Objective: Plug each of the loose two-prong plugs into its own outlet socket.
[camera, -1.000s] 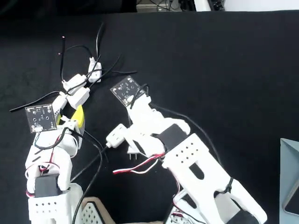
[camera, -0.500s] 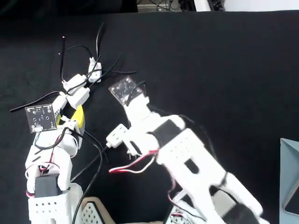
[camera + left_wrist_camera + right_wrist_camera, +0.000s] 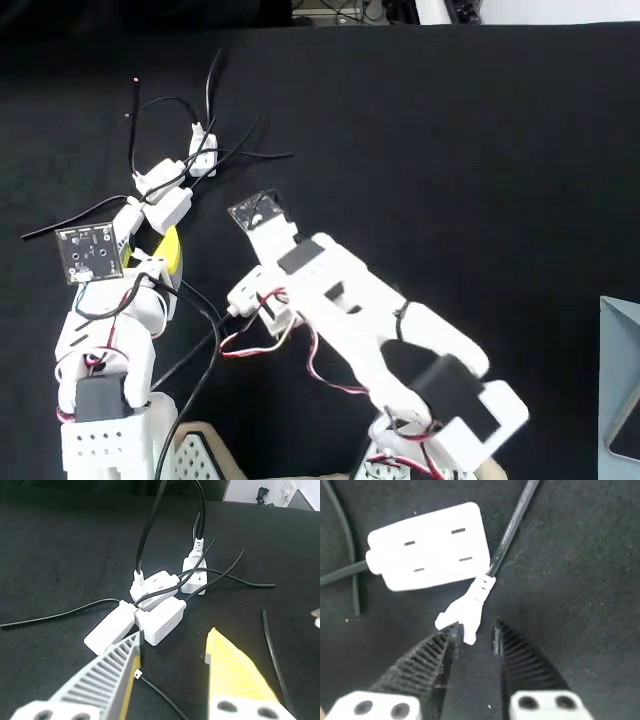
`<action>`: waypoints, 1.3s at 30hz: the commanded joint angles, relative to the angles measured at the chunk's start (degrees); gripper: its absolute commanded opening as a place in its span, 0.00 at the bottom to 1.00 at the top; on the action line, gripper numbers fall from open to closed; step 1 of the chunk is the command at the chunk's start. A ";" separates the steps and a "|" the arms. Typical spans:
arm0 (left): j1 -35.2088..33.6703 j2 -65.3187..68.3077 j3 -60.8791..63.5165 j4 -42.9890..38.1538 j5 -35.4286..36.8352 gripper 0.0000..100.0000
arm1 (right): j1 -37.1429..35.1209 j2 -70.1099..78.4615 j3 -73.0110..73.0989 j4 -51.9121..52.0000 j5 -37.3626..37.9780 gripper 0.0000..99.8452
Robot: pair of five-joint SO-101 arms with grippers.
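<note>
A white outlet block (image 3: 427,545) with two pairs of slots lies on the black table. Just beside it lies a small white two-prong plug (image 3: 465,611) on a black cord. My right gripper (image 3: 474,628) is open by a narrow gap right at the plug's end, which touches one black finger (image 3: 437,652). In the high view the right arm (image 3: 340,300) leans over this outlet block (image 3: 250,288). My left gripper (image 3: 175,632) stands open, grey and yellow fingers apart. Just beyond them is a cluster of white plug and socket pieces (image 3: 157,600), also seen from above (image 3: 165,190).
Black cords (image 3: 175,105) loop and cross behind the cluster at the table's back left. A loose cord end (image 3: 272,640) lies beside the yellow finger. A grey box (image 3: 622,380) sits at the right edge. The table's right half is bare black cloth.
The right arm has swung and tipped down over the outlet block, and it now covers the plug whose prongs showed before. The left arm has kept still.
</note>
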 commanded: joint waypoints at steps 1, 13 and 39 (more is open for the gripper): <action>-0.57 -0.62 -0.57 0.18 0.18 0.21 | -0.35 3.12 -2.86 -0.97 -1.41 0.11; -0.66 -0.62 -0.57 0.18 0.18 0.21 | -4.48 4.35 -5.32 -0.88 -4.66 0.11; -0.66 -0.62 -0.48 0.18 0.18 0.21 | -2.99 6.81 -18.51 17.14 -7.30 0.01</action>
